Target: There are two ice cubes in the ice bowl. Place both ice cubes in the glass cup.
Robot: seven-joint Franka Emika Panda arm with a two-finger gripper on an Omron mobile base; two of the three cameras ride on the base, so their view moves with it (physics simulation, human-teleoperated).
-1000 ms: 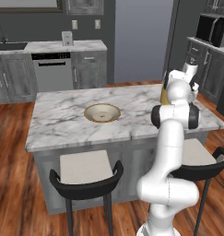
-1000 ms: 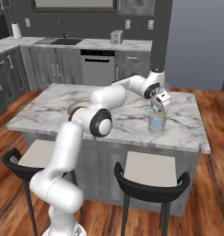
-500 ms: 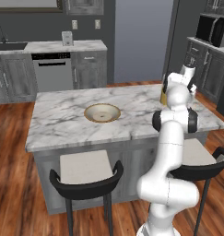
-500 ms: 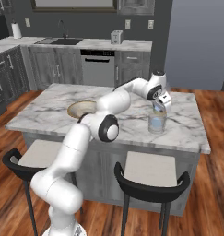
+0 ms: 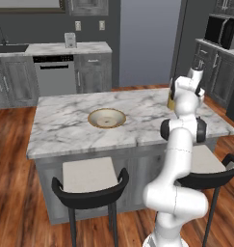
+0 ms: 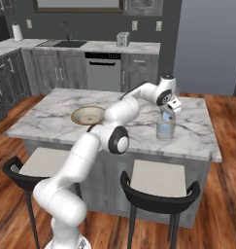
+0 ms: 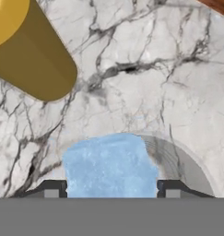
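1. Left base view: marble-topped desk [image 5: 80, 123] across the middle, with the ice bowl [image 5: 107, 117] sitting near its centre, tan inside and gold at the rim, apparently empty though too small to be sure. White arm [image 5: 178, 159] rising at lower right and reaching over the desk's right end, hand turned away from this camera. Just behind the arm, a sliver of a yellow glass [image 5: 171, 100], mostly hidden. Two black stools [image 5: 89, 185] drawn up at the near side.

2. Right base view: arm stretched from lower left across the desk to its right half, with the gripper [image 6: 167, 115] pointing down directly over the glass cup [image 6: 165, 130]. Cup standing upright on the marble, well apart from the ice bowl [image 6: 88, 115] at the left. A pale-blue tint at the cup's mouth below the jaws. Jaw spacing too small to read here.

3. Hand view: looking straight down into the glass cup [image 7: 182, 161], its grey round rim curving across the lower half. One ice cube [image 7: 109, 168], a big pale-blue lump, inside the rim and between the two dark fingertips [image 7: 52, 188]. Fingertips standing wide, level with the cube's sides; contact or a gap at the pads, cannot tell. Second cube not made out. At upper left, the yellow glass [image 7: 28, 50] near the cup.
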